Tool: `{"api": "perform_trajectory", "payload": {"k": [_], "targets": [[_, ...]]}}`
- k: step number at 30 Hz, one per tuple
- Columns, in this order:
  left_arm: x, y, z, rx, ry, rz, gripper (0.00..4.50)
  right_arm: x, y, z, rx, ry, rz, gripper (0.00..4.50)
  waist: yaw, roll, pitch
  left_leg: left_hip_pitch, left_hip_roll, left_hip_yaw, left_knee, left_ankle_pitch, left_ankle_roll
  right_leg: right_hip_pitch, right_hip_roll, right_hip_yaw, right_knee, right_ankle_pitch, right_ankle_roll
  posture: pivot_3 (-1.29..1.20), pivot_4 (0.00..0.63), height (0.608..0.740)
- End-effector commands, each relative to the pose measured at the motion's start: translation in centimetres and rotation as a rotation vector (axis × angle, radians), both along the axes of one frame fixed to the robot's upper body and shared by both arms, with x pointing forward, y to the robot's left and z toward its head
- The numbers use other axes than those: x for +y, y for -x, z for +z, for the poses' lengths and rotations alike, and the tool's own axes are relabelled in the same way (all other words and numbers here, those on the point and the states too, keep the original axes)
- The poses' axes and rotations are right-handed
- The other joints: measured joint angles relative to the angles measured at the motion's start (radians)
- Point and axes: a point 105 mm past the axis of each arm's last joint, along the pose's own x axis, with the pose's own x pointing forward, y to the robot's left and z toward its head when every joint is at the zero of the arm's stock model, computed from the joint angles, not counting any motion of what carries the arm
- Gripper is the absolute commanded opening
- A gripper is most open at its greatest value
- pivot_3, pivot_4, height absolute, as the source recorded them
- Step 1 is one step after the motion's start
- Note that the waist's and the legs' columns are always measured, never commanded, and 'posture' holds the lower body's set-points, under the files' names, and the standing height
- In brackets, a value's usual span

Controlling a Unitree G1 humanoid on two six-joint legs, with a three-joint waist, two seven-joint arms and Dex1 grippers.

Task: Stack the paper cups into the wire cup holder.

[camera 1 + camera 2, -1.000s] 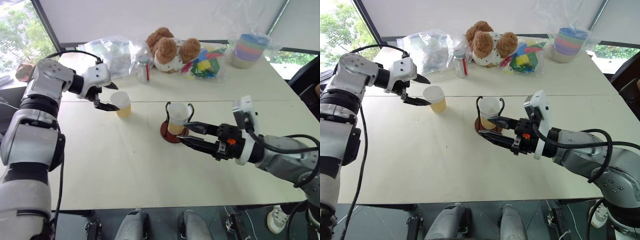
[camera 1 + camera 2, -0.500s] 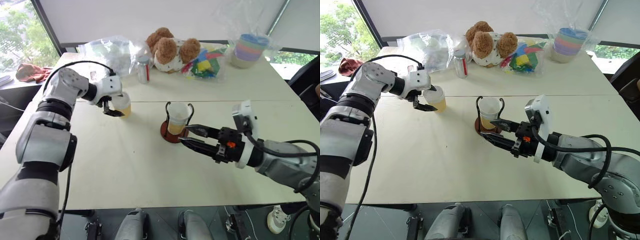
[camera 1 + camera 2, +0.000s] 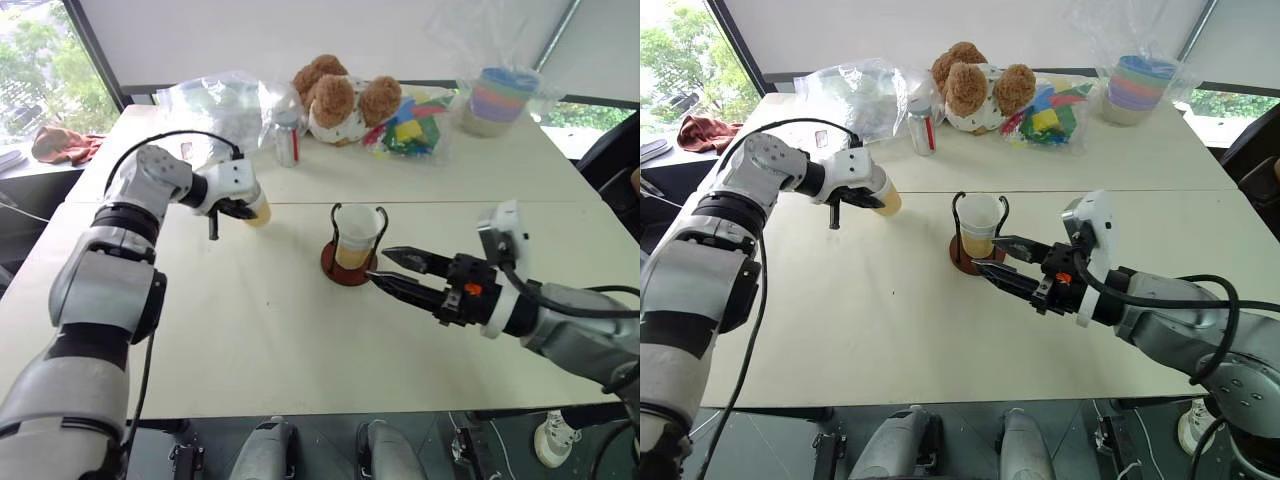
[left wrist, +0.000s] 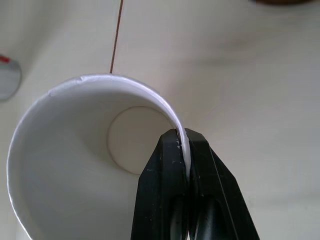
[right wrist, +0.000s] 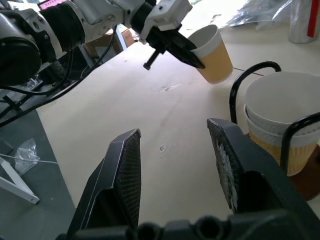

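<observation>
Left arm reached forward over table, forearm angled inward, wrist bent. Left gripper [image 4: 186, 150] pointed forward and down; both black fingers [image 4: 162, 185] pressed together, pinching thin white rim of paper cup [image 5: 212, 52], one finger inside wall, other outside. Cup tilted in grip.

Right arm extended low from right side, forearm near level, pointed inward to left. Right gripper [image 3: 388, 268] held level, fingers [image 5: 122, 172] parted with clear gap, nothing between them, tips just beside wire cup holder [image 3: 350, 262].
</observation>
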Motion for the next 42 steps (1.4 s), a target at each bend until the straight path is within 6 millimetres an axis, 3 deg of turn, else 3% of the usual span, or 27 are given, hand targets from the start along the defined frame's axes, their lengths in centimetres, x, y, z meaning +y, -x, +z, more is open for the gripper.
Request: {"api": "perform_trajectory", "payload": {"k": [1,3,6,11,15,22,31,34,40,42], "targets": [[-4.7,2.5,8.9,-0.114,0.156,-0.271,0.03,-3.0,0.2,2.2,-0.069,0.039,-0.082,2.29,0.011,-0.001,0.000,0.000,0.000,0.000,0.000,0.000,0.000,0.000,0.000,0.000,0.000,0.000,0.000,0.00,0.150,0.740],[-6.7,3.9,11.2,-0.105,0.199,-0.385,0.03,-4.0,0.3,2.5,-0.071,0.064,-0.108,2.29,0.021,-0.001,0.000,0.000,0.000,0.001,0.000,0.000,0.000,0.000,0.000,0.000,-0.001,0.000,0.000,0.00,0.150,0.740],[-9.9,5.3,12.3,-0.112,0.198,-0.508,0.03,-4.9,0.1,2.7,-0.079,0.086,-0.137,2.29,0.016,0.001,-0.001,0.002,0.000,0.001,0.000,-0.001,0.001,0.002,0.000,0.001,-0.002,0.000,0.000,0.00,0.150,0.740],[-12.7,6.1,11.0,-0.061,0.128,-0.594,0.03,-5.0,0.4,2.0,-0.065,0.095,-0.165,2.29,0.014,0.001,-0.001,0.003,0.001,0.001,0.000,0.000,0.000,0.001,0.000,0.001,0.000,0.000,0.000,0.00,0.150,0.740],[-13.5,6.0,9.2,0.002,0.082,-0.602,0.03,-4.8,0.9,1.1,-0.054,0.105,-0.198,2.29,0.013,0.001,-0.001,0.003,0.002,0.001,0.000,0.000,0.000,-0.001,0.001,0.002,0.001,0.000,0.000,0.00,0.150,0.740],[-13.0,5.6,5.5,0.044,-0.099,-0.609,0.03,-4.1,1.9,1.1,-0.059,0.051,-0.221,2.29,0.020,0.001,-0.001,0.002,0.001,0.000,0.001,0.000,0.000,-0.001,0.000,0.002,0.000,0.000,0.000,0.00,0.150,0.740],[-14.2,5.9,4.3,0.074,-0.107,-0.649,0.03,-4.7,1.2,1.2,-0.072,0.014,-0.273,2.29,0.018,0.000,-0.001,0.002,0.001,0.000,0.001,0.000,0.000,-0.001,0.000,0.002,-0.001,0.000,0.000,0.00,0.150,0.740],[-14.3,6.0,4.1,0.074,-0.120,-0.656,0.85,-4.6,1.2,1.0,-0.068,0.016,-0.273,2.29,0.018,0.000,-0.001,0.002,0.001,0.000,0.001,0.000,0.000,-0.001,0.000,0.002,-0.001,0.000,0.000,0.00,0.150,0.740],[-14.9,6.2,6.0,0.045,-0.005,-0.667,3.86,-4.4,1.1,0.7,-0.054,0.009,-0.258,2.29,0.019,0.000,-0.001,0.002,0.001,0.000,0.001,0.000,0.000,-0.001,0.000,0.002,-0.001,0.000,0.000,0.00,0.150,0.740],[-14.6,6.2,7.6,0.023,0.078,-0.655,3.86,-4.5,0.8,0.5,-0.050,0.010,-0.261,2.29,0.018,0.000,-0.001,0.001,0.001,0.000,0.001,0.000,0.000,-0.001,0.000,0.002,-0.001,0.000,0.000,0.00,0.150,0.740]]}}
